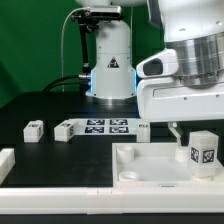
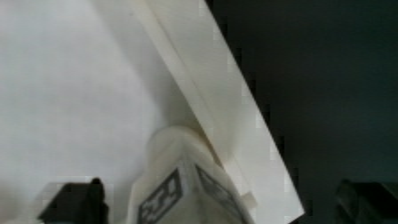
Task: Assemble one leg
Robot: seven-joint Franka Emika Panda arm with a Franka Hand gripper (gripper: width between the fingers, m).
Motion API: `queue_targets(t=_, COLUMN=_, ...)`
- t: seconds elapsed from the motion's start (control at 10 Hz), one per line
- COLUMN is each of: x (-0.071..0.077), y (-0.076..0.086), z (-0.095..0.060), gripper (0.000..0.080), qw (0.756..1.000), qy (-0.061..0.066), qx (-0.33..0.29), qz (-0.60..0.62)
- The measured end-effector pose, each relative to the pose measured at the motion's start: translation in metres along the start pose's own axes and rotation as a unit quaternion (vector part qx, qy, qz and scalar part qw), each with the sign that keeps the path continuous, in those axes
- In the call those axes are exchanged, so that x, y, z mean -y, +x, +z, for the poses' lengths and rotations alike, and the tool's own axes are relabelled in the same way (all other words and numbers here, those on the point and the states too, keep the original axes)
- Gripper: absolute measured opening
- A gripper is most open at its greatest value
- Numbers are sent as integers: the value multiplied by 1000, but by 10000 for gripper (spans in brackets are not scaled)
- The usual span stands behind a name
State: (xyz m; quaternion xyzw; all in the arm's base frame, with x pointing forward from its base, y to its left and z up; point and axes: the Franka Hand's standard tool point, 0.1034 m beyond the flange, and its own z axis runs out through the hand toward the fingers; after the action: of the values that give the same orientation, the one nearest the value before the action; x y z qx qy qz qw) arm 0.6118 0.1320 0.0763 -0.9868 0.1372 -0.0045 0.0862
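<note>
LEG: small white stubby plastic leg (image 1: 203, 150), black-and-white tag on its face, standing on large white square panel (image 1: 135, 172), exterior view's right | WRIST VIEW ONLY: my gripper (image 2: 217, 205) jaws wide, straddling it, not touching.

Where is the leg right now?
On the exterior view's right: the leg stands upright on the white panel, at its right end, directly beneath the end effector.

Brightly lit from above, with glare on the white panel (image 1: 130, 181) and faint shadows on the dark table (image 1: 40, 105); soft, low in detail. Badly blurred at close range in wrist view.
</note>
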Motion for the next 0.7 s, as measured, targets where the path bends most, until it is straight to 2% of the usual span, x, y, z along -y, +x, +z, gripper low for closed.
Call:
queue_targets(t=0.1, x=-3, y=2, z=1, gripper=649, qw=997, qy=-6, qx=-2, qz=-74)
queue_targets(t=0.4, x=-16, y=10, z=2, gripper=649, qw=970, qy=-8, qx=-15, qz=-244)
queue_targets(t=0.6, x=-19, y=11, z=3, gripper=649, qw=965, qy=-9, qx=-18, qz=-260)
queue_targets(t=0.7, x=-19, y=11, z=3, gripper=621, qw=966, qy=-9, qx=-17, qz=-260)
